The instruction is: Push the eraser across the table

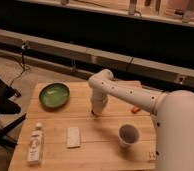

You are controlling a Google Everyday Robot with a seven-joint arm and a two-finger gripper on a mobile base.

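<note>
Tip of the gripper [96,113], low over mid table [55,125], blurs into the wood. The eraser is not discernible; whether the gripper hides it, cannot tell. The arm [130,96] covers part of the small orange thing [135,109]. Right and bottom edges cut off the robot body [182,135].

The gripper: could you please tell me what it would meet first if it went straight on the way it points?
The gripper points straight down, so it would most likely meet the table just beneath it, though depth is unclear.
</note>
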